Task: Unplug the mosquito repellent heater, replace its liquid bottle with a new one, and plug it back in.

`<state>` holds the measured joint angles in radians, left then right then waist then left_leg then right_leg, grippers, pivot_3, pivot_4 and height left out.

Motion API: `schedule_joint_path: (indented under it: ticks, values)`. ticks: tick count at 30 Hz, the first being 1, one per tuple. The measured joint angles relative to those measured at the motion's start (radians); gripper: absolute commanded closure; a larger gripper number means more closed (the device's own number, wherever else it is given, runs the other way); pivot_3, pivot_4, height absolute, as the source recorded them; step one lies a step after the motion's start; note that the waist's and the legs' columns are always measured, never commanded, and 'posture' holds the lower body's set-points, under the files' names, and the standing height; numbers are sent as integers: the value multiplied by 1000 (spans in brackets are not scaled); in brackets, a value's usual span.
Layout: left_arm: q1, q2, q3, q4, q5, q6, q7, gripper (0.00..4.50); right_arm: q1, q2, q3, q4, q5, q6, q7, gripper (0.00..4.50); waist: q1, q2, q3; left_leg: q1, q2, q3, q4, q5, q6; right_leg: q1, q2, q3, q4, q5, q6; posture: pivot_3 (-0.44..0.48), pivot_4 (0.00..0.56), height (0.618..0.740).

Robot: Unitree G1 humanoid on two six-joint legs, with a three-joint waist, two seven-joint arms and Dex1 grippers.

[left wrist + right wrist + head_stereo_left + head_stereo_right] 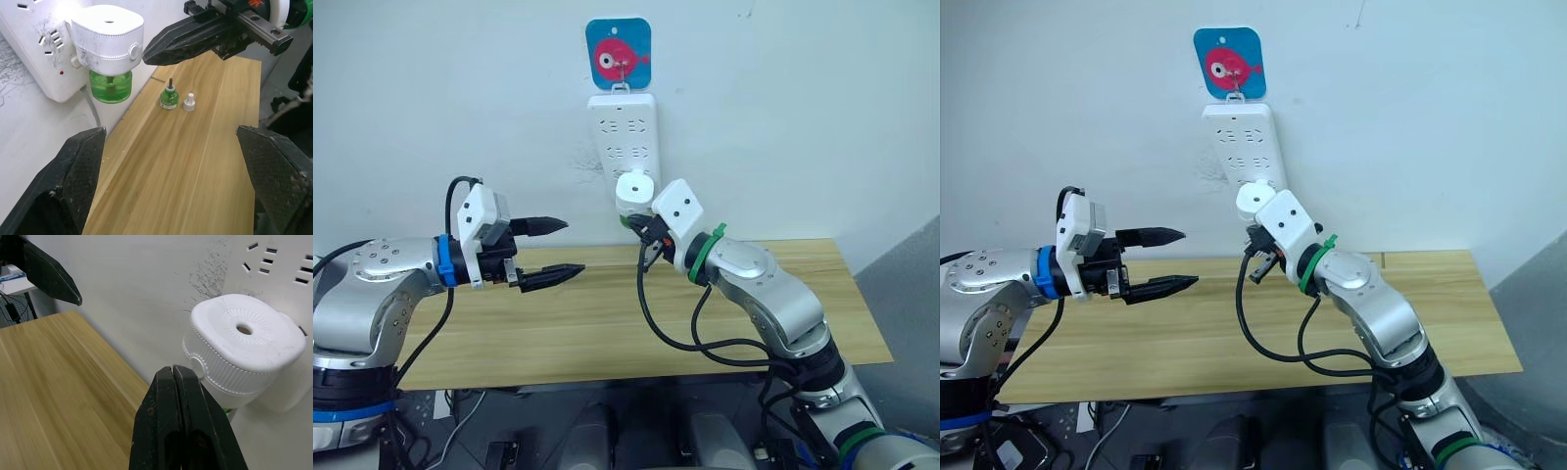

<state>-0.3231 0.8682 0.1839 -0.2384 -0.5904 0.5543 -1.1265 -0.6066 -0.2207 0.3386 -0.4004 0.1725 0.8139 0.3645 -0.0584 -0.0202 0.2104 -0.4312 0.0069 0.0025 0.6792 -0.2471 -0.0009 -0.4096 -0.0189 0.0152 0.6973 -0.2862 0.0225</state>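
The mosquito repellent heater (633, 189) is a rounded white unit plugged into the white power strip (623, 127) on the wall. A green liquid bottle (111, 88) is screwed in under it. My right gripper (173, 369) is shut with nothing in it. Its tips are right at the heater's side, by a small round button; I cannot tell if they touch. A second small green bottle (169, 98) with a dark wick stands on the table near the wall, a white cap (190, 102) beside it. My left gripper (573, 246) is open in the air over the table's left part.
The wooden table (607, 323) stands against the white wall, its front edge near me. A blue tag with a pink fish (618, 54) hangs above the strip. Black cables loop down from my right wrist over the table's middle.
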Motion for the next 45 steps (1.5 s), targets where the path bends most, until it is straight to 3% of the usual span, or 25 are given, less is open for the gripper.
schedule_joint_path:
  ticks: [23, 31, 45]
  values:
    - [-16, -8, -21, 0, 0, -15, 1, 0, -1, 29, -6, 62, -70, -43, -38, 4480, 0, 0, 0, 0, 0, 0, 0, 0, 0, 0, 0, 0, 0, 0, 0, -79, 183, 740]
    - [-22, -14, -25, 2, 0, -16, 2, 0, 14, -21, -42, 19, -31, 8, 29, 4480, 1, 0, 0, 0, 0, 0, 0, 0, 0, 0, 0, 0, 0, 0, 0, -87, 184, 740]
    - [-36, -21, -34, 14, 0, -17, 1, 0, 6, 13, -44, 16, -38, 6, 5, 4480, 1, 0, 0, 0, 0, 0, 0, 0, 0, 0, 0, 0, 0, 0, 0, -85, 184, 740]
